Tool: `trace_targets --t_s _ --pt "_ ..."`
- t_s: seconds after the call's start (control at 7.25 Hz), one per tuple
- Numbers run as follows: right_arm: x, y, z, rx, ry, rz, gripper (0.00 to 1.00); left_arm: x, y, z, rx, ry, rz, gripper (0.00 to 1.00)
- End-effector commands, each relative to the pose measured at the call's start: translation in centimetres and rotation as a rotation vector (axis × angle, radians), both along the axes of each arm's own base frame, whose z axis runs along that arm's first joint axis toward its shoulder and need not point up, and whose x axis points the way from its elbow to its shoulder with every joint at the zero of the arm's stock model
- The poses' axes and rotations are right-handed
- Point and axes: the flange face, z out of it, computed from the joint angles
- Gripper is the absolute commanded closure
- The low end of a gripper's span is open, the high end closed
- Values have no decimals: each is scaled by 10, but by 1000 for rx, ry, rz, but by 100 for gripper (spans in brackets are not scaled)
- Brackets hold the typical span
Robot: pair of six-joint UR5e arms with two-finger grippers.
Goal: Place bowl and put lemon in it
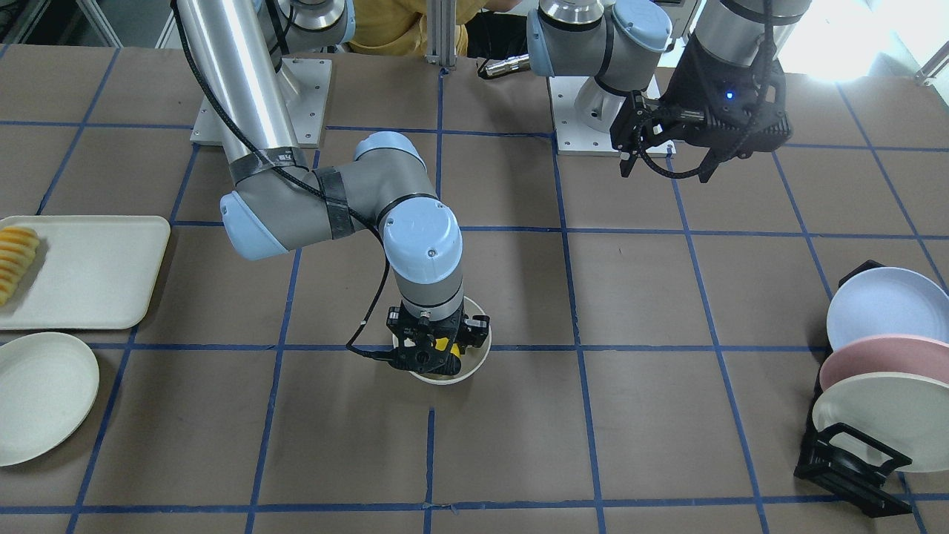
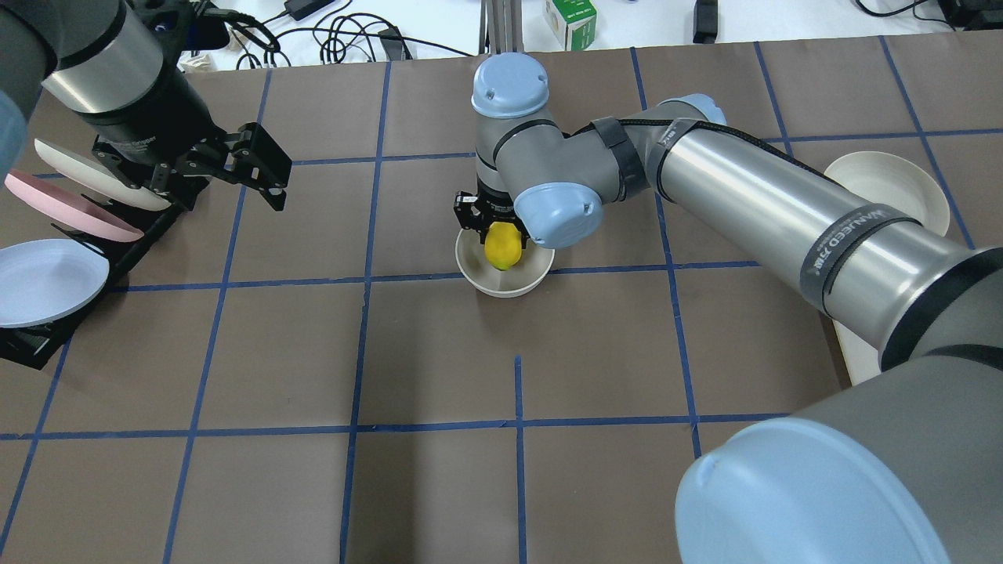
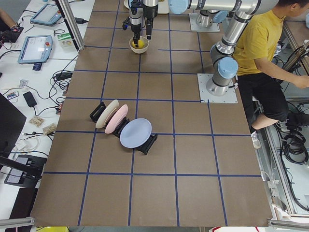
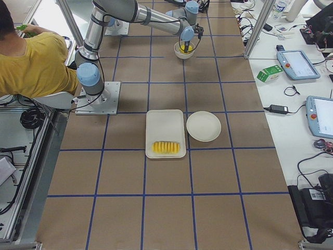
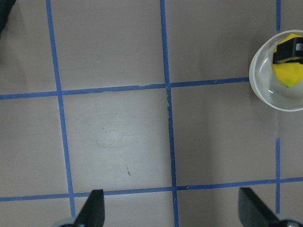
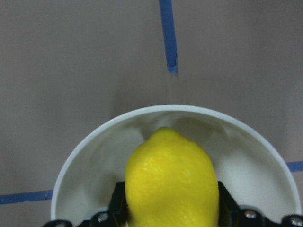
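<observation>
The off-white bowl (image 2: 509, 287) stands near the middle of the table; it also shows in the front view (image 1: 474, 367). The yellow lemon (image 2: 503, 246) is inside the bowl, upright, held between the fingers of my right gripper (image 2: 501, 233). The right wrist view shows the lemon (image 6: 170, 179) low inside the bowl (image 6: 94, 142), with a finger against each side. My left gripper (image 2: 278, 184) is open and empty, hovering high beside the plate rack, far from the bowl. The left wrist view shows the bowl (image 5: 265, 92) and lemon (image 5: 289, 74) at its right edge.
A black rack (image 1: 845, 463) with blue, pink and white plates stands at my left end of the table. A cream tray (image 1: 89, 271) with a ridged yellow-orange bread roll and a flat white plate (image 1: 41, 393) lie at my right end.
</observation>
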Motion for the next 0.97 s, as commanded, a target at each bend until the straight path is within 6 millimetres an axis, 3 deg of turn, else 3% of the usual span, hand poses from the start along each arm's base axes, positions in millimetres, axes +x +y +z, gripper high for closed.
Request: trace_targets --t_s 0.0,0.14,0.28,0.55,0.83 --pt "-3 5 -14 17 18 -1 64 1 -4 -1 15 1 4 0" --pt "-3 5 -11 12 22 -1 13 1 -1 1 26 2 4 0" --pt "-4 3 -3 3 20 -3 0 1 -2 -1 29 2 4 0" --pt "-15 7 49 -52 -5 -3 0 7 -6 3 22 2 12 0" --pt "-69 17 125 -71 66 82 0 6 -12 2 28 2 12 0"
